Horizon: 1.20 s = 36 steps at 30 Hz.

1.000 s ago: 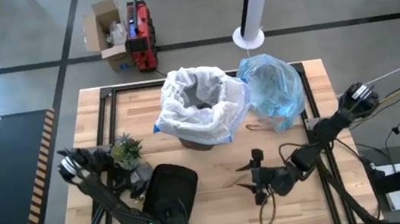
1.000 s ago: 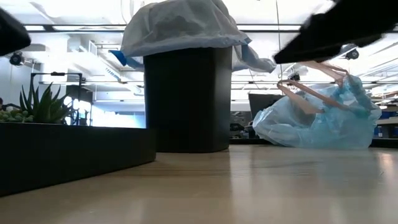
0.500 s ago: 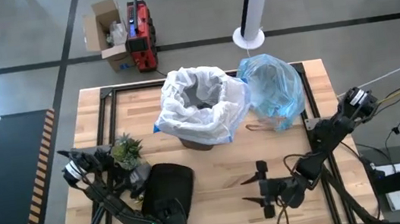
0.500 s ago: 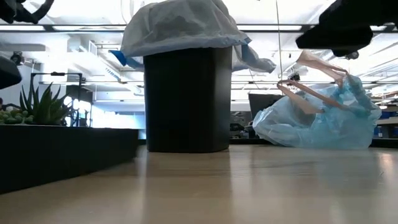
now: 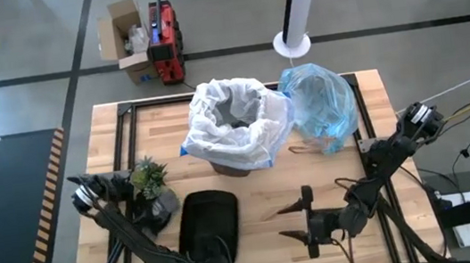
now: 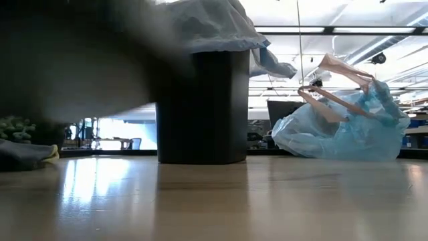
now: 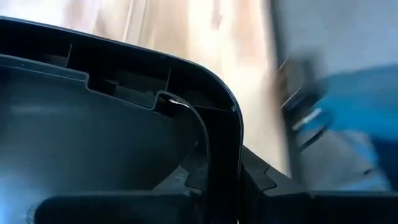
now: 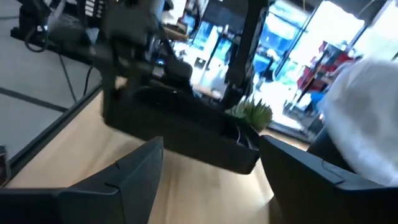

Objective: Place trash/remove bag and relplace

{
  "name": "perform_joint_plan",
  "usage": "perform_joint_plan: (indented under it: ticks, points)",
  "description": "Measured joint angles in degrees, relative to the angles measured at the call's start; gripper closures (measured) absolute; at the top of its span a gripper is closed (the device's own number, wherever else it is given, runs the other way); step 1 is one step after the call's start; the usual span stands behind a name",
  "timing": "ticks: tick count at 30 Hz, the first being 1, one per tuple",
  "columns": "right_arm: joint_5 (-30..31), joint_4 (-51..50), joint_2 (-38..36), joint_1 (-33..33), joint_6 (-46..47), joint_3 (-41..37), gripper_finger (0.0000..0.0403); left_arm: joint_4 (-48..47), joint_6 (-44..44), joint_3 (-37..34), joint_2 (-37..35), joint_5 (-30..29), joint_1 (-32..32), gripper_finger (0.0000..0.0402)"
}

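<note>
A black bin (image 5: 237, 160) lined with a white bag (image 5: 236, 124) stands at the table's far middle. The light-blue bag (image 5: 320, 107) lies bunched on the table right of it and also shows in the low view (image 6: 341, 134). No loose trash shows. A black plastic lid (image 5: 209, 227) hangs over the near middle of the table, with my left gripper (image 5: 215, 261) shut on its near edge. My right gripper (image 5: 304, 222) stands open to the lid's right, fingers level and pointing at the table's left edge, holding nothing. My left gripper holds the lid by its rim (image 7: 225, 155) at the near edge, one finger (image 7: 118, 210) inside the hollow and one (image 7: 292, 202) outside. The fingers slant down from the near side. In the low view the lid (image 6: 80, 60) hangs off the table.
A small potted plant (image 5: 147, 178) stands at the table's left, close to the lid's far left corner. Bare wood (image 5: 261, 196) lies between the lid, the bin and my right gripper. Boxes and a red case (image 5: 166, 41) stand on the floor beyond the table.
The black lid lay flat on the table; my left gripper has taken it by its near edge, lifted it off the table and carried it slightly toward the table's right. My right gripper has drawn a little toward the near edge and turned its wrist.
</note>
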Motion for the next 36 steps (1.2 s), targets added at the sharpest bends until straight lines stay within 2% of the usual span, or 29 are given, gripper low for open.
perform_joint_plan:
  ticks: [7,11,16,21,28,31,36]
  points:
    - [0.1,-1.8,0.1,0.0,-11.1,5.2,0.0118,4.1,9.8,8.5,-3.9,-0.3,0.1,0.0377]
    - [0.4,-1.5,-0.7,0.0,-16.5,7.5,0.0109,14.4,18.1,9.3,-7.4,0.2,-0.2,0.0376]
    - [0.3,-0.8,-2.9,-0.8,-19.5,8.8,0.0100,28.7,31.0,7.1,-12.5,0.7,-0.8,0.0377]
    - [-1.7,2.2,-4.4,-5.4,-20.9,10.4,0.0093,40.6,47.3,5.5,-16.2,4.0,-0.4,0.0375]
    - [-10.6,2.1,-6.6,-13.1,-13.8,11.0,0.0093,47.3,61.1,3.5,-19.2,11.1,1.1,0.0375]
    - [-11.4,1.8,-7.1,-13.6,-13.4,10.1,0.0093,47.1,63.4,3.4,-19.5,12.1,1.1,0.0374]
    - [-9.5,1.6,-8.1,-11.7,-14.4,8.9,0.0094,45.9,61.5,2.5,-19.4,12.1,0.7,0.0377]
